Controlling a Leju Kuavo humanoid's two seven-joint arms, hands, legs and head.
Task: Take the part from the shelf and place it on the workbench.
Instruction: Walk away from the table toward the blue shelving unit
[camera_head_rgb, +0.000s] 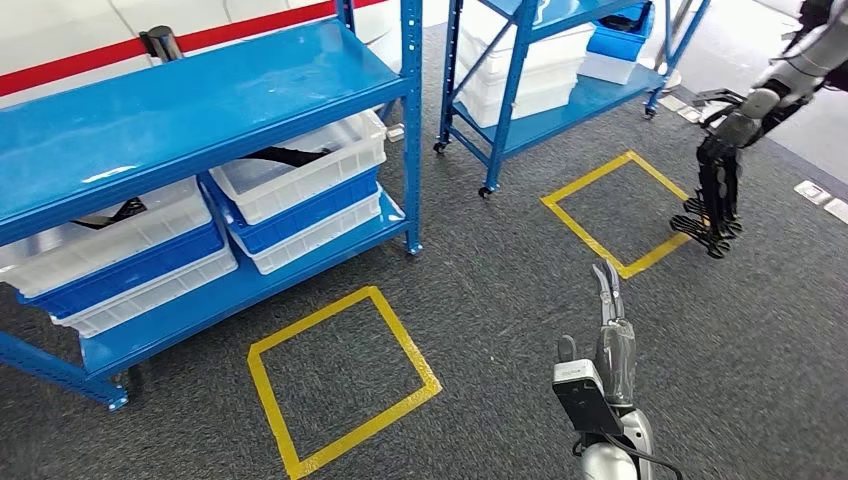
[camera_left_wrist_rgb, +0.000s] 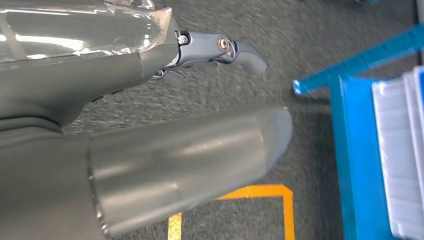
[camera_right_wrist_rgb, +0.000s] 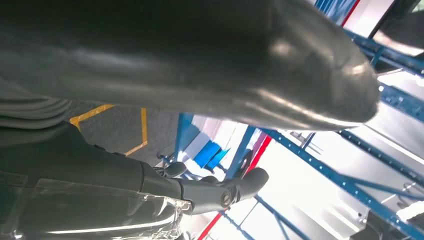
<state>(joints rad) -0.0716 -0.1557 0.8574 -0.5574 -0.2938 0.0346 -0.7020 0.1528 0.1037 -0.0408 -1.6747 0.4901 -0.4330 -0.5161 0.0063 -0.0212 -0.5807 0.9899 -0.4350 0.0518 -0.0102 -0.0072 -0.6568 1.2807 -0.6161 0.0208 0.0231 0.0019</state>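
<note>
The blue shelf (camera_head_rgb: 200, 110) stood along the grey carpet, its lower levels stacked with white and blue bins (camera_head_rgb: 300, 185) left open-topped so that their contents could be reached from the front. A yellow taped square (camera_head_rgb: 340, 380) lay on the floor just before it, probably marking where the robot should stand to reach in. The part (camera_head_rgb: 290, 155), a flat black piece, lay in the upper white bin near the shelf's corner post, not yet picked up; a similar black piece (camera_head_rgb: 110, 212) lay in a bin further along. The left hand (camera_head_rgb: 612, 320) hung low over the carpet, well apart from the shelf, its fingers (camera_left_wrist_rgb: 220, 50) straight, spread and holding nothing. The right hand (camera_head_rgb: 715, 190) hung out to the side, its fingers (camera_right_wrist_rgb: 235, 187) likewise apart and apparently empty, so the reach seemed yet to begin.
</note>
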